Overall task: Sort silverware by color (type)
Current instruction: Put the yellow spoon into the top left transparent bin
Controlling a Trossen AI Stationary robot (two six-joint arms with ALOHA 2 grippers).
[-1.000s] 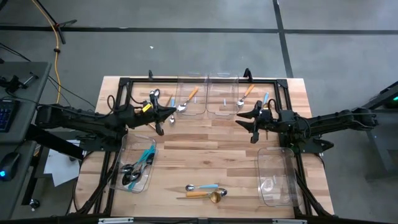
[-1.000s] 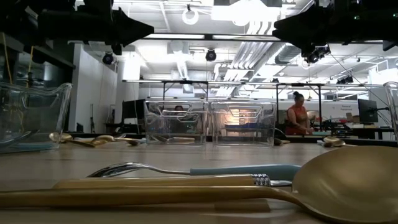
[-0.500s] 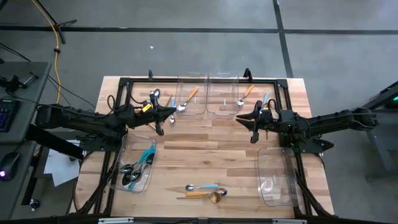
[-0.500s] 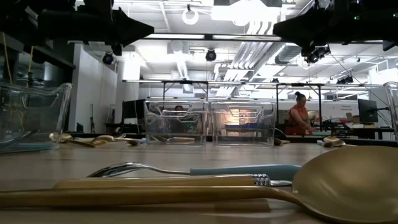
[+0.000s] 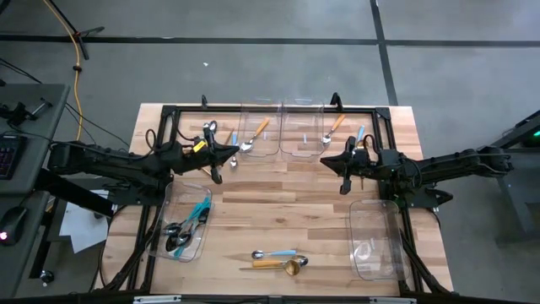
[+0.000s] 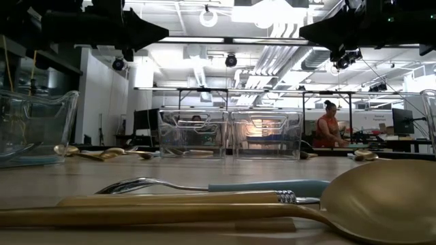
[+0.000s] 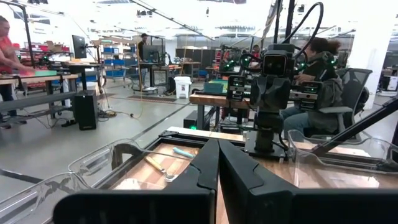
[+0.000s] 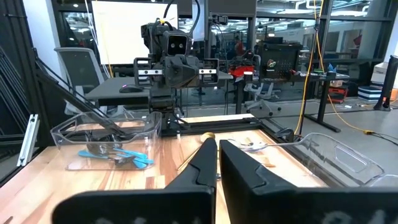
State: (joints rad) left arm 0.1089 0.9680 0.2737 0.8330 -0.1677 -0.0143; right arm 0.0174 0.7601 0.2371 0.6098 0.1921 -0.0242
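Dark-headed blue-handled spoons (image 5: 184, 230) in left clear bin (image 5: 162, 221)

The table (image 5: 278, 219) is lit evenly from above in the high view, and only small soft shadows are seen under the arms. In the low view, bright ceiling lights (image 6: 211, 15) glare white, and the arms are seen as black shapes against them. The gold spoon (image 6: 381, 201) close to that camera is blurred, and the far bins (image 6: 231, 134) are sharper. In both wrist views, the near dark fingers are blurred, and the room behind is bright and clear.
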